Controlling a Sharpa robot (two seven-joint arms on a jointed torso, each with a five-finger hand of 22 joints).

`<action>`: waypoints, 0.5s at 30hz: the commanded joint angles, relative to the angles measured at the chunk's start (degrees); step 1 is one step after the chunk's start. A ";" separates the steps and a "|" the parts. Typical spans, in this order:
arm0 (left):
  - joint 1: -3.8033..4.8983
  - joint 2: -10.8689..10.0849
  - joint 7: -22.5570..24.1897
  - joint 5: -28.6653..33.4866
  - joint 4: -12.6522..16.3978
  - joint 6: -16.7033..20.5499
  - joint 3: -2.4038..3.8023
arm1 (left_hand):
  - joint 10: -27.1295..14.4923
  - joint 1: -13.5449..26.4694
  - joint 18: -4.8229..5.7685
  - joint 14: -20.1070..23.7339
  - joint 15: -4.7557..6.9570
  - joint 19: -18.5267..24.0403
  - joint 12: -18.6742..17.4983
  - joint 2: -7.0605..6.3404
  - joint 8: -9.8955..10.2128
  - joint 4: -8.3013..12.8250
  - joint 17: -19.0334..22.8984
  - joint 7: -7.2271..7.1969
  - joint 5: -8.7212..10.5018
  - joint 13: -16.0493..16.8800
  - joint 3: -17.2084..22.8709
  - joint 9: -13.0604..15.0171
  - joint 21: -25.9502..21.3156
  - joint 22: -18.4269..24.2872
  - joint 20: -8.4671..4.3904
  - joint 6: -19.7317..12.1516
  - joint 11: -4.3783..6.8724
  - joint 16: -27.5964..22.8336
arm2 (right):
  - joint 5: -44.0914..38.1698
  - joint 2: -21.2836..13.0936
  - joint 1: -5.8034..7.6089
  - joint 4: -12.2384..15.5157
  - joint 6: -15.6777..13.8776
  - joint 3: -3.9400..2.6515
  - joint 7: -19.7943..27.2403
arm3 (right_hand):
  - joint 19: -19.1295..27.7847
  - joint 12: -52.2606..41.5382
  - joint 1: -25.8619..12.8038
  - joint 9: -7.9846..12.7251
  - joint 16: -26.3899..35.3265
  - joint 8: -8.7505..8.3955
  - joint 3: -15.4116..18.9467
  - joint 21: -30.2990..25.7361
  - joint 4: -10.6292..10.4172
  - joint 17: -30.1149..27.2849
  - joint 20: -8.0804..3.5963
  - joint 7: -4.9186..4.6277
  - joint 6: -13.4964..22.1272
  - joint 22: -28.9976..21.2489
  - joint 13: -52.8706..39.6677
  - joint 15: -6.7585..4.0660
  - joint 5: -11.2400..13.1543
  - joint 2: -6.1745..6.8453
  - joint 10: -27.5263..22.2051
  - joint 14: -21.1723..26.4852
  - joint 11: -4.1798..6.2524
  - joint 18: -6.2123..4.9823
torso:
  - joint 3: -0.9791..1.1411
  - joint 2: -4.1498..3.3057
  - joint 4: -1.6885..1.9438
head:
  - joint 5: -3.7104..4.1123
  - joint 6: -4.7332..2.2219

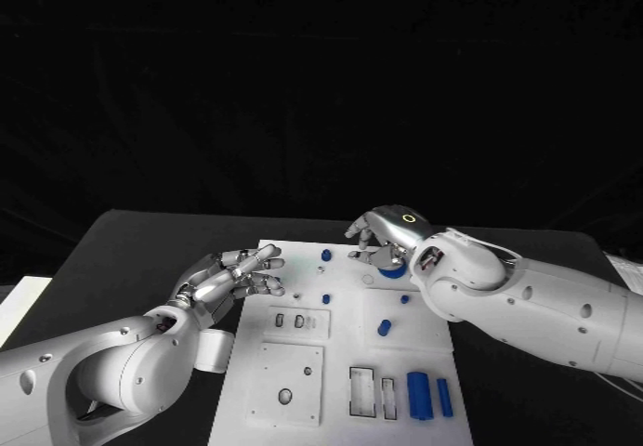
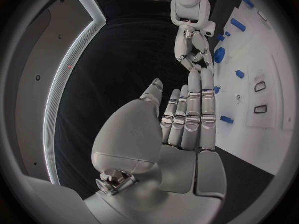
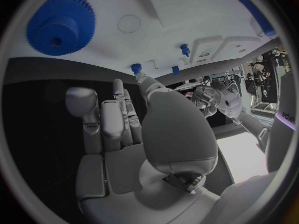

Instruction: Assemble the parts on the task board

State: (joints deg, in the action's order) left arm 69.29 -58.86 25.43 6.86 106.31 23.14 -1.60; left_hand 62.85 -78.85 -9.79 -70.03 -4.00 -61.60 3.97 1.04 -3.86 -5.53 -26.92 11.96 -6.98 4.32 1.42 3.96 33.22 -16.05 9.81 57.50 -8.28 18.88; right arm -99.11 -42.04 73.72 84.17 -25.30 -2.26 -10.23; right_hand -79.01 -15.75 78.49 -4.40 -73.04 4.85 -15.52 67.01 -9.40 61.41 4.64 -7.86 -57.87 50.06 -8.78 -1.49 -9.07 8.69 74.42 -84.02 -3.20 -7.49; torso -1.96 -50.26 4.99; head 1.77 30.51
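Right hand (image 1: 386,234) hides gear (image 3: 60,24); wrist view bares it.

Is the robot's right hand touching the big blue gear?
Apart. In the right wrist view, white board shows between the right robot hand and the blue gear.

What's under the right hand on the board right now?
A blue gear lies flat on the task board below the right hand, apart from its fingers in the right wrist view. From the head view the hand covers most of it.
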 commanded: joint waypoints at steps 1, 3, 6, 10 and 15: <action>0.07 -0.13 -0.21 -0.01 0.17 -1.75 0.03 | -0.30 -0.59 -0.57 0.37 0.06 0.48 -0.26 0.12 0.18 -0.03 -0.09 0.08 0.11 -0.06 0.33 -0.07 0.22 -0.12 -0.15 -0.29 0.06 -0.12 | 10.20 -2.95 -0.02 2.49 -2.42 -0.19 0.11 | -1.80 -6.01 -0.85 0.01 -2.58 0.25 1.20 3.64 -0.15 3.76 -1.11 0.59 -0.50 5.38 -4.32 -0.93 -1.11 1.75 4.58 -2.78 1.11 1.54 | 0.05 0.11 -0.40 | 0.35 -0.08; 0.07 -0.23 -0.24 -0.01 0.21 -1.79 0.03 | -0.34 -0.63 -0.57 0.39 0.05 0.53 -0.26 0.11 0.18 0.03 -0.13 0.08 0.11 -0.07 0.42 -0.07 0.26 -0.14 -0.14 -0.32 0.05 -0.14 | 13.19 -4.64 -0.02 3.53 -0.75 -0.28 -0.03 | -2.75 -24.14 -1.85 0.21 -5.36 -0.05 2.76 5.90 -0.52 7.89 -1.59 0.69 0.66 8.60 -23.34 -1.17 -2.77 2.17 6.91 -3.34 1.32 2.10 | 0.10 0.12 -0.58 | 0.38 -0.13; 0.07 -0.32 -0.27 -0.01 0.22 -1.86 0.03 | -0.34 -0.63 -0.57 0.39 0.05 0.53 -0.26 0.11 0.18 0.03 -0.13 0.08 0.11 -0.07 0.42 -0.07 0.26 -0.14 -0.14 -0.32 0.05 -0.14 | 15.97 -6.66 -0.07 4.40 2.33 -0.38 -0.52 | -3.81 -49.37 -2.60 0.17 -9.98 0.25 5.75 9.55 -1.24 15.09 -1.60 0.41 2.59 13.85 -50.88 -0.67 -3.94 1.12 6.28 -3.97 0.77 2.91 | 0.18 0.10 -0.81 | 0.33 -0.12; 0.07 -0.24 -0.33 -0.01 0.14 -2.01 0.03 | -0.37 -0.68 -0.57 0.41 0.05 0.58 -0.26 0.09 0.18 0.12 -0.20 0.08 0.11 -0.07 0.55 -0.07 0.32 -0.18 -0.14 -0.34 0.05 -0.15 | 16.46 -8.53 -0.28 4.57 6.95 -0.44 -1.61 | -4.11 -61.11 -2.39 0.13 -12.69 1.34 9.85 12.16 -2.51 19.75 -0.36 -0.50 4.38 17.72 -64.67 0.16 -4.36 0.00 6.43 -4.38 -0.13 3.38 | 0.27 0.07 -0.97 | 0.29 0.03; 0.06 -0.15 -0.38 -0.01 -0.02 -2.12 0.02 | -0.37 -0.68 -0.57 0.41 0.05 0.58 -0.26 0.09 0.18 0.12 -0.20 0.08 0.11 -0.07 0.55 -0.07 0.32 -0.18 -0.14 -0.34 0.05 -0.15 | 14.68 -9.06 -0.49 3.91 9.53 -0.46 -2.76 | -4.29 -62.40 -2.05 0.19 -13.29 1.55 10.80 12.90 -3.01 20.90 -0.13 -0.78 5.09 18.92 -66.44 0.41 -4.36 0.00 6.85 -4.55 -0.33 3.55 | 0.23 0.04 -0.85 | 0.55 0.07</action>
State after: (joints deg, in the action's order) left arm 69.30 -59.13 24.96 6.86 106.28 22.54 -1.61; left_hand 62.85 -78.85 -9.80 -70.03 -4.00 -61.40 3.97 1.04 -3.87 -5.29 -27.07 11.95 -6.98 4.32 1.66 3.96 33.22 -16.14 9.60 57.51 -8.28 18.88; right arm -85.04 -51.08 73.30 88.29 -20.27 -2.69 -11.42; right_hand -83.29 -77.99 76.09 -4.29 -86.12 6.20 -5.02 79.72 -12.53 74.95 4.24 -8.74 -53.26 68.87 -74.91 -1.52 -13.21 9.10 81.08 -83.92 -3.42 -4.81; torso -1.75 -50.18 4.14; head 2.19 30.57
